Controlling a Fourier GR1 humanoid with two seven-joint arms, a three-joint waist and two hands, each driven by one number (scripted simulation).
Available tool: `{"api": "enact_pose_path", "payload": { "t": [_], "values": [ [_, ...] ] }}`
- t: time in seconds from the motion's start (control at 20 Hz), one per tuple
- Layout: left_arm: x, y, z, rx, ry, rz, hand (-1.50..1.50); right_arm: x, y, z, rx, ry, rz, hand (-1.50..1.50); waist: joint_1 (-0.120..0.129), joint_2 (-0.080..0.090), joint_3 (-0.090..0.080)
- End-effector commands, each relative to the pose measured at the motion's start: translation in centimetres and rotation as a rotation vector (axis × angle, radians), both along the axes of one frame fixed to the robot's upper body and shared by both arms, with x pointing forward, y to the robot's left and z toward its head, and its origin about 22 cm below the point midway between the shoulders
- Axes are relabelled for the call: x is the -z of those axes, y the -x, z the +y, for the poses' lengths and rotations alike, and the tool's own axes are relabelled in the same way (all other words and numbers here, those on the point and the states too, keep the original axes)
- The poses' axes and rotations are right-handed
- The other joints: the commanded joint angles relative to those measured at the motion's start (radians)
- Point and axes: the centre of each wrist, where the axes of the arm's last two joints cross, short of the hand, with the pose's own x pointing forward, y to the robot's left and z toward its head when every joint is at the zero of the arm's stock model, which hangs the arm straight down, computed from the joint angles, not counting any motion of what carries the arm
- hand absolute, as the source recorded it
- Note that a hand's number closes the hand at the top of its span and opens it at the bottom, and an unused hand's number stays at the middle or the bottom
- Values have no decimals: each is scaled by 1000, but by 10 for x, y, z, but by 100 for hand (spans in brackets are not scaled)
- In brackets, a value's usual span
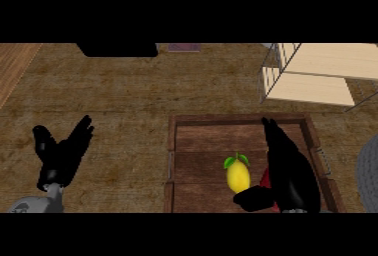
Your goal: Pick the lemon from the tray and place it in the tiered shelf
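Nearest, the right hand lies over the wooden tray, its fingers stretched straight toward the far rim and its thumb bent in beside the lemon. The lemon rests on the tray's slats, touching or just beside that thumb, not grasped. At the view's left, the left hand rests above the bench with fingers spread wide. Farthest, at upper right, stands the tiered shelf.

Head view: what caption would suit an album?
Right hand beside the lemon on the tray, shelf beyond.
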Motion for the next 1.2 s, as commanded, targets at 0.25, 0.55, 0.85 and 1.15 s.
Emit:
{"api": "enact_pose_path", "payload": {
  "t": [0.25, 0.55, 0.85, 1.15],
  "values": [
    [5, -3, 10, -12, -3, 42, 0, -1, 3, 35, 155, 66, 126, -150, -13, 4, -5],
    [23, 7, -6, -19, -2, 43, 0, 34, -13, 38, 203, 130, 141, -150, -11, 6, -4],
    [-5, 0, 14, 18, 8, 42, 0, 51, -12, 53, 205, 158, 128, -150, -4, 5, -3],
    [5, 6, -11, -9, 13, 30, 0, 66, -25, 35, 216, 129, 78, -150, -3, 6, -3]
  ]
}}
